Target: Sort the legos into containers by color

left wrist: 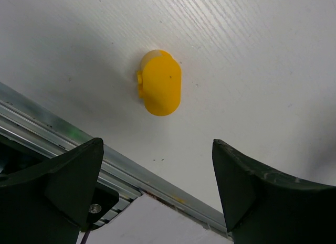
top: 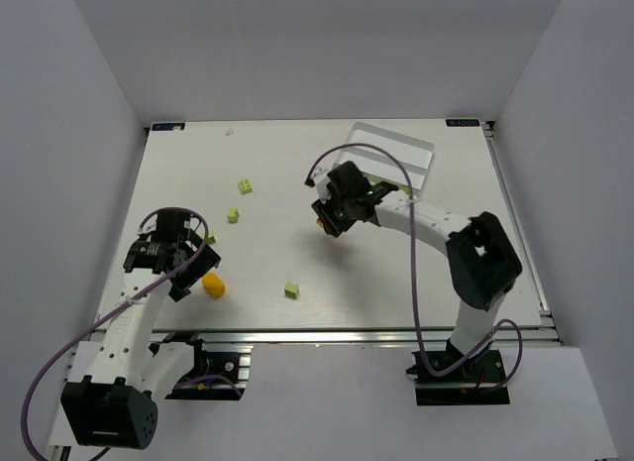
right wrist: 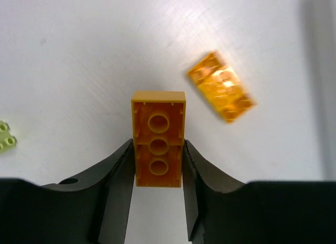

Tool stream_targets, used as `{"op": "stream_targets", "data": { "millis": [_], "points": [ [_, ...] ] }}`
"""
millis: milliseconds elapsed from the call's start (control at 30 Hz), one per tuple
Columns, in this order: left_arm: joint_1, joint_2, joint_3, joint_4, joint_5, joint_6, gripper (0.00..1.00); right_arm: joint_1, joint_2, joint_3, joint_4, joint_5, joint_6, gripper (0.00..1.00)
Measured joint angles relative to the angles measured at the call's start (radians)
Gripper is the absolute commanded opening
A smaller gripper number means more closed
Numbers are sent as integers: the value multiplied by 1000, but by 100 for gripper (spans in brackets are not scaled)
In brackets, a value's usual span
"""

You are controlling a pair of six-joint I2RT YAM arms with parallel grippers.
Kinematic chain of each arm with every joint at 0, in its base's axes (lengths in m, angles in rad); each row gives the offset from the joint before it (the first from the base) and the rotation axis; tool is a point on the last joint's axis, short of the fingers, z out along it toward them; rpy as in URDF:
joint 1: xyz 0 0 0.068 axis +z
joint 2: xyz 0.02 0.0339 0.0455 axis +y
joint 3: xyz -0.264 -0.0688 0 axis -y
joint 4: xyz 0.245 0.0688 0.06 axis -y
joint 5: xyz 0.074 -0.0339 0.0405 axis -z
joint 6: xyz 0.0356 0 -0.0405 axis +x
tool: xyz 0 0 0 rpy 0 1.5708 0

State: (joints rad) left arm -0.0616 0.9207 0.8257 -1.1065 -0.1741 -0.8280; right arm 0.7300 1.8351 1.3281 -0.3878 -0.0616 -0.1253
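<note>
Left fingers [left wrist: 62, 177] spread (wide), right fingers [right wrist: 116, 187] — clamped

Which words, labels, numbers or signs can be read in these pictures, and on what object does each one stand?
No text can be read in any view.
Left blue label, at the far edge of the table: too small to read.
Right blue label, at the same far edge: too small to read.
Orange brick held in the right pincer: no lettering visible on its hollow underside.
</note>
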Motion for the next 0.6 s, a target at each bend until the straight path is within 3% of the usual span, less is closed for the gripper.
{"op": "stream_targets", "data": {
  "millis": [200, 600],
  "points": [
    [0, -22, -67, 19, 36, 0, 94, -143, -106, 91, 57, 21, -138, 0],
    [0, -19, -100, 39, 59, 8, 95, -468, 245, 432, 10, 35, -393, 0]
  ]
}}
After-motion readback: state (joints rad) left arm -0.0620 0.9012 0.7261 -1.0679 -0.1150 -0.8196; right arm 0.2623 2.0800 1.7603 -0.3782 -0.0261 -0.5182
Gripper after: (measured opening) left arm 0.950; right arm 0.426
